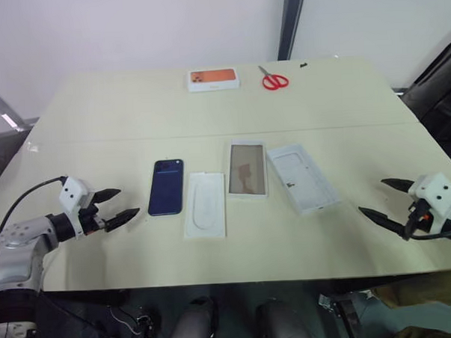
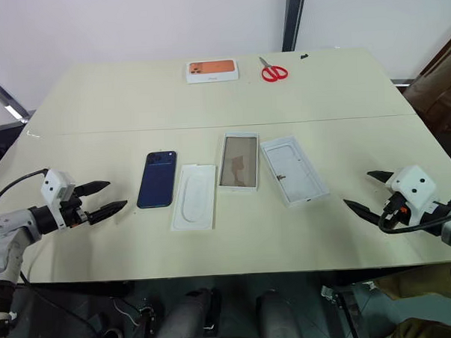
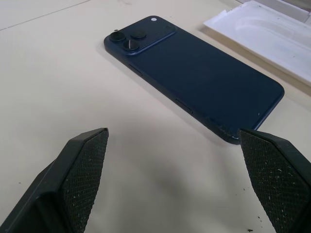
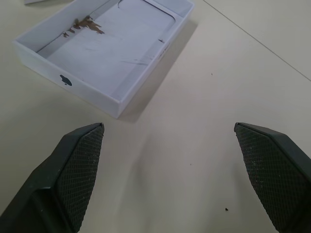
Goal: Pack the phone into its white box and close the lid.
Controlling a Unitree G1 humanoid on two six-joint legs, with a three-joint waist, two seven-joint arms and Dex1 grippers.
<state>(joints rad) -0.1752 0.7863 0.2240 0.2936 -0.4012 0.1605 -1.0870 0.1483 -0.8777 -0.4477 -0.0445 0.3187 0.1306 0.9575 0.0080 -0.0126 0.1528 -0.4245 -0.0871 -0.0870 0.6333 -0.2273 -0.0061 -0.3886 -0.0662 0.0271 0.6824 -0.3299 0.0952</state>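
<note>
The dark navy phone (image 1: 166,186) lies flat on the table, camera cluster at its far end. To its right sits a flat white card (image 1: 205,205) with an oval recess, then the white box (image 1: 246,169), an empty tray, then the lid (image 1: 302,177) lying inner side up. My left gripper (image 1: 129,201) hovers open just left of the phone (image 3: 194,82), pointing at it with nothing between its fingers. Near the table's right edge my right gripper (image 1: 371,195) is open and empty, aimed toward the lid (image 4: 112,53), well short of it.
A white box with an orange-printed top (image 1: 213,79) and red-handled scissors (image 1: 274,80) lie at the far side of the beige table (image 1: 208,110). A seam runs across the table's middle. A dark chair stands past the right edge.
</note>
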